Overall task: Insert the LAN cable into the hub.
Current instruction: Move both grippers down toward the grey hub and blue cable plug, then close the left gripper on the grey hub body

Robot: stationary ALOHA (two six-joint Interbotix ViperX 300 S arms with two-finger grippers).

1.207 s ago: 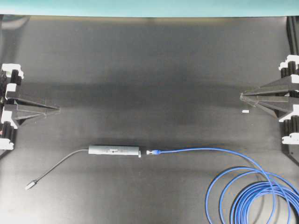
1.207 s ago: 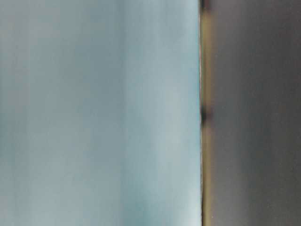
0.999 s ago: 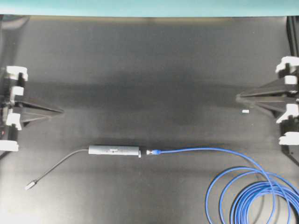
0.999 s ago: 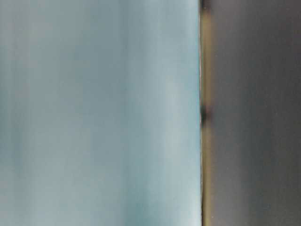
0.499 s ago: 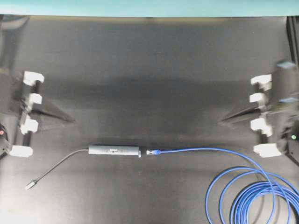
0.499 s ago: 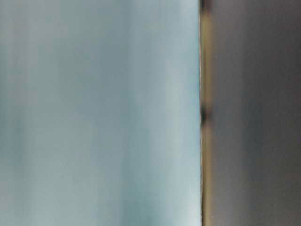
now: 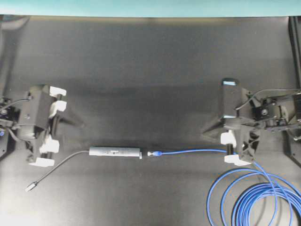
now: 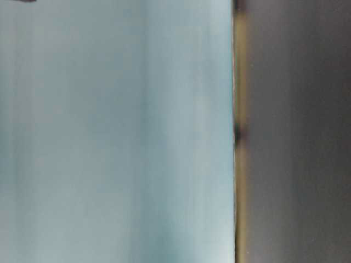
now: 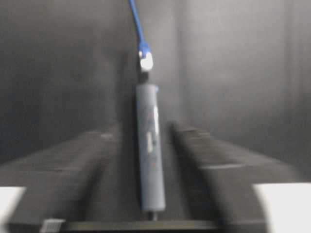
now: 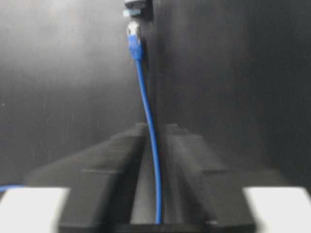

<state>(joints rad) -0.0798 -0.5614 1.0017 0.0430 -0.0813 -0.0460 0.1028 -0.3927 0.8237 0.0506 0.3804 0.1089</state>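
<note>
Fingers spread on both grippers, left (image 9: 146,145) astride the hub (image 9: 148,150), right (image 10: 154,141) astride the cable (image 10: 148,116), neither grasping.

Table-level view wholly blurred, LAN cable (image 7: 263,193) coils cut off at bottom-right edge, left wrist view motion-smeared

One camera is looking straight down on the black table (image 7: 150,56). Both wrist cameras are facing each other along it, sharing the slim grey bar-shaped hub (image 9: 149,145) and bright-blue cable's plug (image 10: 133,35). The table-level view is showing only blur.
</note>
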